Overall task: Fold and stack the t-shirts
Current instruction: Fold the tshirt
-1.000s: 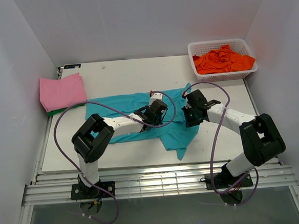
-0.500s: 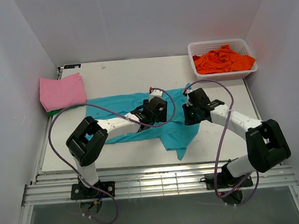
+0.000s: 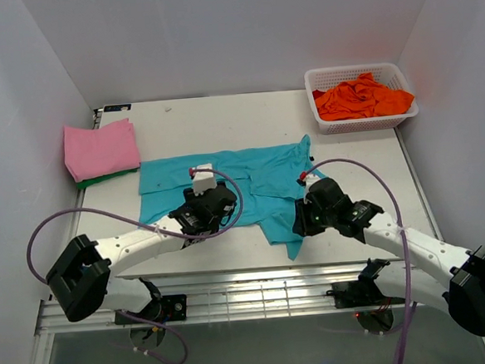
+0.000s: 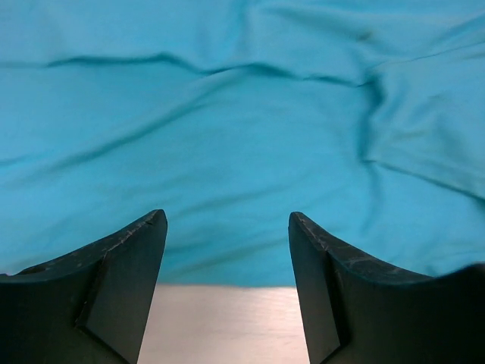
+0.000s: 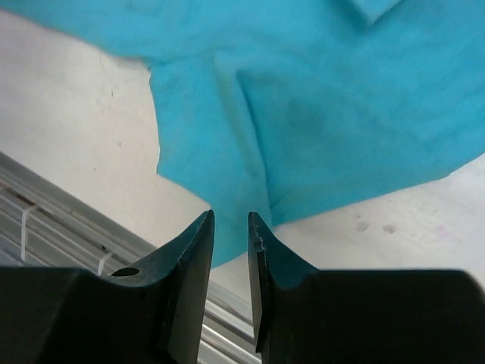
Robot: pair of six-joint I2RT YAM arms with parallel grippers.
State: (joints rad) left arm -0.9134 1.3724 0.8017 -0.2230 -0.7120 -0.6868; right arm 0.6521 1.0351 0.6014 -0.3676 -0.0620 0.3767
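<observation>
Left gripper (image 4: 227,220) gapes wide, empty, over the teal shirt's (image 3: 267,172) near edge. Right gripper (image 5: 231,218) is barely parted, empty, above the near flap. The shirt lies spread mid-table (image 3: 357,153). Likely between folds; next, both pinch that edge and lift evenly.

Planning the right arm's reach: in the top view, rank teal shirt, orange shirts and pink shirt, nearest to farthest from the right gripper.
1. teal shirt, beside the right gripper
2. orange shirts, far right, in basket
3. pink shirt, far left
</observation>
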